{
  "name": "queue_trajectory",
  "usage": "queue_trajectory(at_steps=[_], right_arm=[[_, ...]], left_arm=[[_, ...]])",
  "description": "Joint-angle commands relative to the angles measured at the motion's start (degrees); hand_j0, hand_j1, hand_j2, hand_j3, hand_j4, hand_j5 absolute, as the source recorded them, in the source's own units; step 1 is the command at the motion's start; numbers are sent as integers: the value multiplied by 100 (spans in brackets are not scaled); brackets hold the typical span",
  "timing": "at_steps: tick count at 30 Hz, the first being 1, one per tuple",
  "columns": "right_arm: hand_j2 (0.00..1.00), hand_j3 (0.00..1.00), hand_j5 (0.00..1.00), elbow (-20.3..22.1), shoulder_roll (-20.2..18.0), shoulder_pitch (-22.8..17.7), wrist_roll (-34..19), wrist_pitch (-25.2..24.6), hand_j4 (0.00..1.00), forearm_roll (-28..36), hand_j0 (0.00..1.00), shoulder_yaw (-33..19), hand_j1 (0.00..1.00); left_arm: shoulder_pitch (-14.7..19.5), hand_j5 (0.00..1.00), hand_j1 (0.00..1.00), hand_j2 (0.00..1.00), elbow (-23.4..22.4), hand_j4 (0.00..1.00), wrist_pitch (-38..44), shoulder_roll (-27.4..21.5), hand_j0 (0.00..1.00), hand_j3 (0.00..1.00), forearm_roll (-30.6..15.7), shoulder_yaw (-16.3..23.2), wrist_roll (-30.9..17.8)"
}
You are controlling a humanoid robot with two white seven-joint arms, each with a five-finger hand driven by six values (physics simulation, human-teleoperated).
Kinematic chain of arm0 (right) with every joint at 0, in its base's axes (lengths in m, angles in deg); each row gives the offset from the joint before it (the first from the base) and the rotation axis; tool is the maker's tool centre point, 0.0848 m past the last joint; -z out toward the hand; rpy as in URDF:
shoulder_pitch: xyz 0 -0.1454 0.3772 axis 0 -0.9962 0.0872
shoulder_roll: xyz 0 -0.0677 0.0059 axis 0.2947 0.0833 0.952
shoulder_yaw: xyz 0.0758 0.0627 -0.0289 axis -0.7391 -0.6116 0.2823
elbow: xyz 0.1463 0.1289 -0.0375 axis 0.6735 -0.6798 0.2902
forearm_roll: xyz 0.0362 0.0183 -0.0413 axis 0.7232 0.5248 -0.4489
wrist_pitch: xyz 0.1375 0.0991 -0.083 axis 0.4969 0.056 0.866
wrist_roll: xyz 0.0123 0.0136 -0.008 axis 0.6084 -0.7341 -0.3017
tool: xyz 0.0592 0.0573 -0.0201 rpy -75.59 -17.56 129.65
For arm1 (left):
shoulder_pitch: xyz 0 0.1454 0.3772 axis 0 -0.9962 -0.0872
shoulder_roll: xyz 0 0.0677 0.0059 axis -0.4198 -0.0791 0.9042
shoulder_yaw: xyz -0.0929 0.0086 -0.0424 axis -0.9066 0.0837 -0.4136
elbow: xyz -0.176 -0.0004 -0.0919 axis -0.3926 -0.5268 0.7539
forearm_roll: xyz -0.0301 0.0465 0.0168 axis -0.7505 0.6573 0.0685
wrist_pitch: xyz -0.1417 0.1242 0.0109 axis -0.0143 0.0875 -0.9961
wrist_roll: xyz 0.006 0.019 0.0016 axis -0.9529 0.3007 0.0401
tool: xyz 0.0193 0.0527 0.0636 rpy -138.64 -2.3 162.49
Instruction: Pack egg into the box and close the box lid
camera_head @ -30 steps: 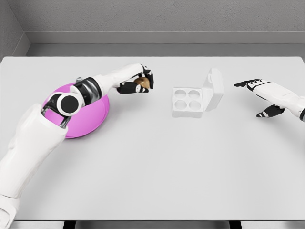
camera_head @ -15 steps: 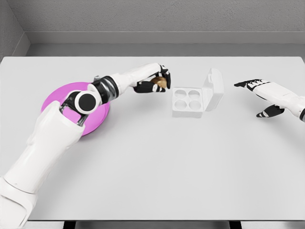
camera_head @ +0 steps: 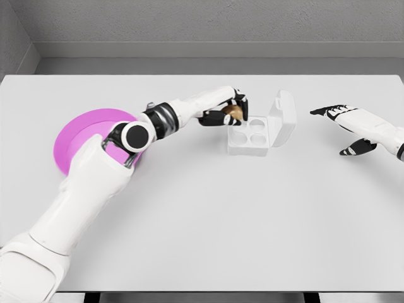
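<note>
The left hand (camera_head: 228, 108) grips the egg (camera_head: 232, 112) over the open box (camera_head: 255, 132). The right hand (camera_head: 344, 120) hovers spread, holding nothing.

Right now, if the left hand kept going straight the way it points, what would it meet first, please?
The left hand, shut on the egg, points rightward at the open box. It would probably reach the box's far-left cup first, then the upright lid; its height above the box is unclear.
</note>
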Motion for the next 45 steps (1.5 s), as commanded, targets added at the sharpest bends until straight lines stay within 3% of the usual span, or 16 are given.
queue_trajectory(at_steps=[1, 14, 45], right_arm=[[100, 100, 100, 2, -7, 0, 3, -3, 100, 29, 100, -5, 100], [100, 100, 100, 2, -7, 0, 3, -12, 100, 29, 100, -5, 100], [100, 100, 100, 2, -16, -9, 3, -12, 100, 29, 100, -5, 100]], left_arm=[[0, 28, 28, 28, -5, 28, 2, 71, 28, 28, -24, -11, 5], [0, 29, 29, 29, -726, 29, -6, 475, 29, 29, -6, 139, 23], [-35, 30, 30, 30, -1025, 30, -6, 642, 30, 30, -94, 165, 49]])
